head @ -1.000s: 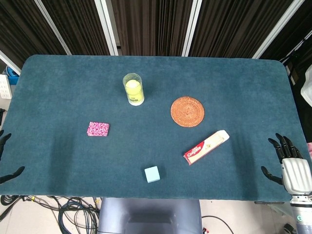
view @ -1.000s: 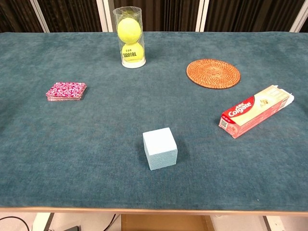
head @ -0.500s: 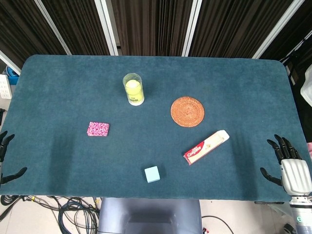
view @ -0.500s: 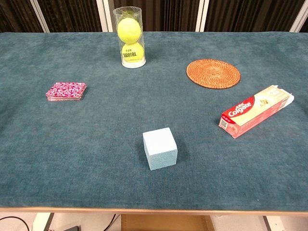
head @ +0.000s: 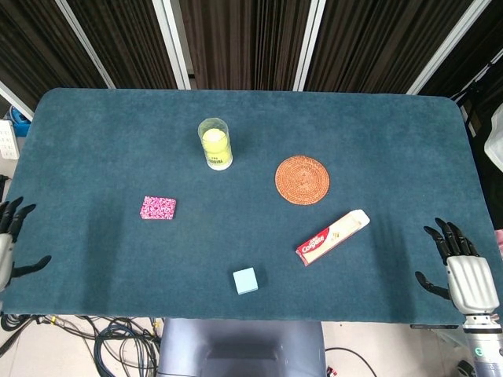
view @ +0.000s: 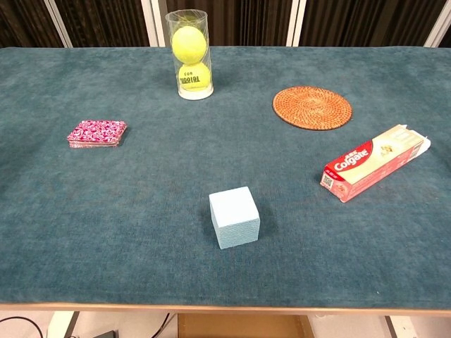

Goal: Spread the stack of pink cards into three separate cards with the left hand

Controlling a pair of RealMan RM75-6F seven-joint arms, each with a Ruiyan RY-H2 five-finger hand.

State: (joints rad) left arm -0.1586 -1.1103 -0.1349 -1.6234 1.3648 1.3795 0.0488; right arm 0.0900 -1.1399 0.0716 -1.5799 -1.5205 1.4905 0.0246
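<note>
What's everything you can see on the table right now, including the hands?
cards: one stack, pink, left part of the table, still stacked
tube: one, clear, two yellow-green tennis balls inside, standing upright at the back, left of centre
coaster: one, brown woven, round, back right of centre
toothpaste box: one, red and white, lying flat on the right
cube: one, light blue, near front edge, centre
table: one, teal cloth top
left hand: one, black fingers spread, at the table's left edge, holding nothing
right hand: one, black fingers spread, at the front right corner, holding nothing
</note>
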